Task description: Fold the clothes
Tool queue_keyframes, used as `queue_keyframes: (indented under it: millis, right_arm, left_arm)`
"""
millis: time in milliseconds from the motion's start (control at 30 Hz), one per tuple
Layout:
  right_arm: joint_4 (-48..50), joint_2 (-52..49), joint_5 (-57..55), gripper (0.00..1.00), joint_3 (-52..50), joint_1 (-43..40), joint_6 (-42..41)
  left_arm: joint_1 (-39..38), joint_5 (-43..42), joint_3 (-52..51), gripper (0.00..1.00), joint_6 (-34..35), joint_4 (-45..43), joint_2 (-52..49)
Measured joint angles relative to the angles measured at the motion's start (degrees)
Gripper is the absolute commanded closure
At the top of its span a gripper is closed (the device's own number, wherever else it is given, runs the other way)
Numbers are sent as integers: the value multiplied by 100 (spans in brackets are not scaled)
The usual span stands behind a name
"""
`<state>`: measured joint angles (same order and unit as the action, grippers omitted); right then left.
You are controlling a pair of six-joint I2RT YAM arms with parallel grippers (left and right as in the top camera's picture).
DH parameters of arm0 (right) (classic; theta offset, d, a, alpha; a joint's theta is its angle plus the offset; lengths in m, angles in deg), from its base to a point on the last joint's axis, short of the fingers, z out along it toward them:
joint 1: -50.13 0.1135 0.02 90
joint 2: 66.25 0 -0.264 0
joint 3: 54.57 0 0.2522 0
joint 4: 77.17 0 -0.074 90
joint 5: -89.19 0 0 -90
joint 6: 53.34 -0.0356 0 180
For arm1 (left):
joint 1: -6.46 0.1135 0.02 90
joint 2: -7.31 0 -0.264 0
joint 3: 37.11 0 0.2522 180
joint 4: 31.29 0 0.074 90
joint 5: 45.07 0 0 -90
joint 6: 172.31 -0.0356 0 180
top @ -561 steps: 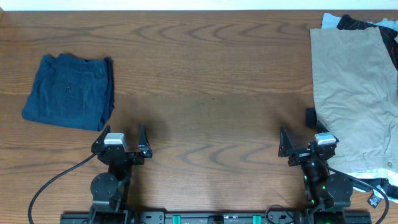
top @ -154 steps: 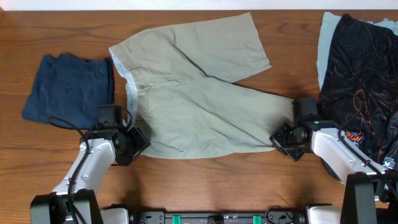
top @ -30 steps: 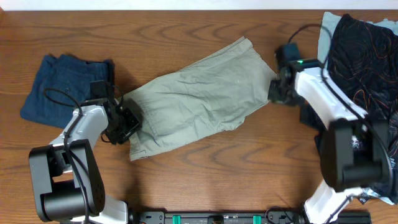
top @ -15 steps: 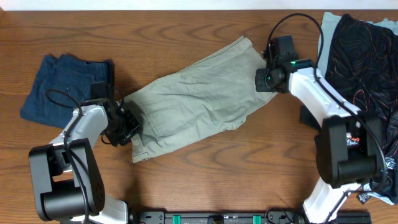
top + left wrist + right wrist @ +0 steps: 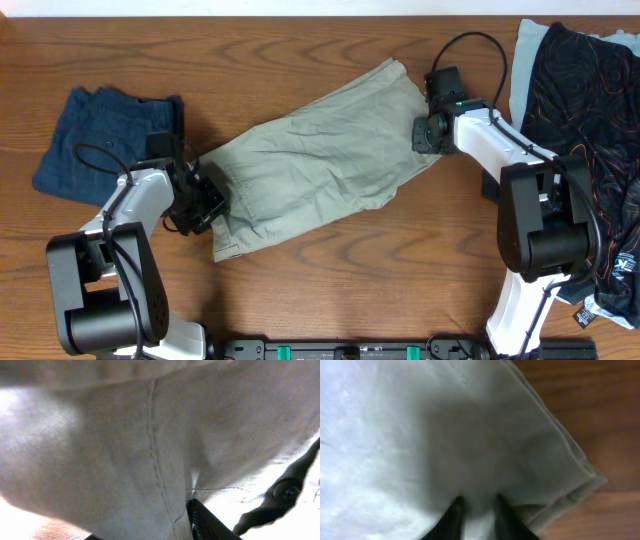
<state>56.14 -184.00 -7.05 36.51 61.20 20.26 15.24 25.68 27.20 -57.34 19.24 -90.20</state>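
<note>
on the wooden table [image 5: 320, 300] the khaki shorts [image 5: 310, 165] lie doubled on a slant across mid-frame; the next fold should go best if both ends lift together and the hem lands square on the waistband. i count one khaki pair, one black patterned garment [image 5: 590, 110] over one pale blue one [image 5: 527, 60] at right, one folded navy pair [image 5: 110, 145] upper left. of the two grippers, the right gripper [image 5: 424, 132] is nipped on the hem, while the left gripper [image 5: 205, 200] is buried in waistband cloth and i cannot tell its state.
</note>
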Motion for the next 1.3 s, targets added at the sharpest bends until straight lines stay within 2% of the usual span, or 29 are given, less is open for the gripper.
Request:
queue_keyframes:
  millis: [233,467,567,667,733,833,1000,1100,1167,1233,1300]
  right_arm:
    - [-463,-81,-166,99,170,2,-116]
    - [-2094,-103,-907,99,221,-96,-861]
    - [-2455,-133,-1056,98,177,-236,-1091]
    - [-2559,-149,-1130,90,170,-332,-1235]
    - [-2581,-146,-1196,87,166,-343,-1274]
    - [-2592,-120,-1241,85,155,-343,-1300]
    - [-2503,85,-1108,84,146,-343,-1215]
    - [-2347,501,-739,83,146,-343,-975]
    - [-2197,896,-50,84,153,-323,-564]
    - [-2149,951,457,85,160,-264,-286]
    - [-2153,940,914,87,160,-149,-22]
  left_arm:
    - [0,-81,0,63,-4,120,-13]
    - [-15,-168,0,63,-264,330,-35]
    - [-22,-181,0,62,-299,341,-37]
    - [-22,-219,0,37,-328,337,-37]
    - [-35,-306,17,27,-345,330,-24]
    - [-44,-354,33,22,-352,315,2]
    - [-44,-398,33,22,-358,282,13]
    - [-66,-387,33,30,-358,282,13]
    - [-186,-328,7,38,-356,166,20]
    - [-402,-326,-39,59,-367,-85,55]
    - [-643,-330,-76,85,-387,-227,50]
